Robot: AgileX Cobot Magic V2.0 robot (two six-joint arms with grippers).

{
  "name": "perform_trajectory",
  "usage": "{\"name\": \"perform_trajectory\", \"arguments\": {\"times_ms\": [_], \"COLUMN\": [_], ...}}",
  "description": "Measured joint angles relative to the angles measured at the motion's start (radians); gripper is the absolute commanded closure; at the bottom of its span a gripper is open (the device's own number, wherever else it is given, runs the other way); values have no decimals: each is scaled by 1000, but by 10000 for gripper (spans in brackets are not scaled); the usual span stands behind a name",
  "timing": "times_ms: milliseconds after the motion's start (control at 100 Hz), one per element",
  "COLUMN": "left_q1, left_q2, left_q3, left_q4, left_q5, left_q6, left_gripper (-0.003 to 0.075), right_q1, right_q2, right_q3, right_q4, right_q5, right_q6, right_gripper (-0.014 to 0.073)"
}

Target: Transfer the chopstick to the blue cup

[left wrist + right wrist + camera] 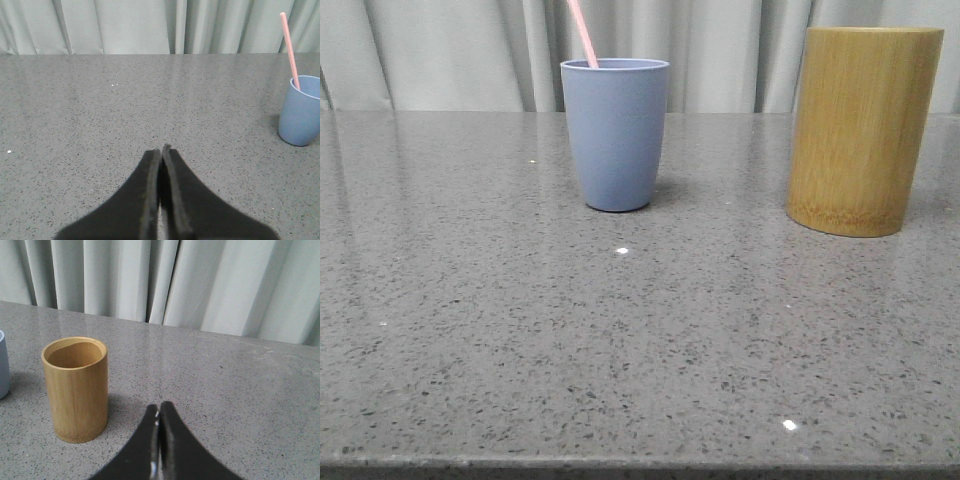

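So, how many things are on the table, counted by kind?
Cups: 1, the blue cup
Bamboo cylinders: 1, the bamboo cylinder, which looks empty in the right wrist view
Chopsticks: 1, the chopstick, standing tilted in the blue cup
Total: 3

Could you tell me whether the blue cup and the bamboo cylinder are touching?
Apart. The front view shows bare table between the blue cup and the bamboo cylinder.

Left claw (pixel 161 152) with black fingers pressed together, empty, hovering low, right claw (pixel 159 410) likewise closed, empty
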State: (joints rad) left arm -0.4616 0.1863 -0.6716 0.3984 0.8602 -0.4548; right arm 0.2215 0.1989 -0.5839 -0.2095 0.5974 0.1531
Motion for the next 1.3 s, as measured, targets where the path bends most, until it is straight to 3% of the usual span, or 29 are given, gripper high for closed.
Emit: {"name": "perform_trajectory", "arguments": {"times_ms": [710, 830, 1040, 1300], "left_q1": [0, 38, 176, 410], "left_q2": [-4, -13, -26, -78], "left_q3": [21, 50, 170, 432], "left_q4": [0, -20, -104, -338], "left_q5": [2, -23, -280, -654], "left_q6": [0, 0, 80, 402], "left_gripper": [739, 739, 739, 739], "right_q1": [0, 0, 0, 0], "right_q2": [0, 0, 0, 0], "right_q3": [0, 0, 0, 0], "right_q4": [0, 0, 0, 0], "right_q5": [0, 0, 0, 0], "right_q6": [2, 2, 2, 3], "right_gripper": [655, 655, 655, 655]}}
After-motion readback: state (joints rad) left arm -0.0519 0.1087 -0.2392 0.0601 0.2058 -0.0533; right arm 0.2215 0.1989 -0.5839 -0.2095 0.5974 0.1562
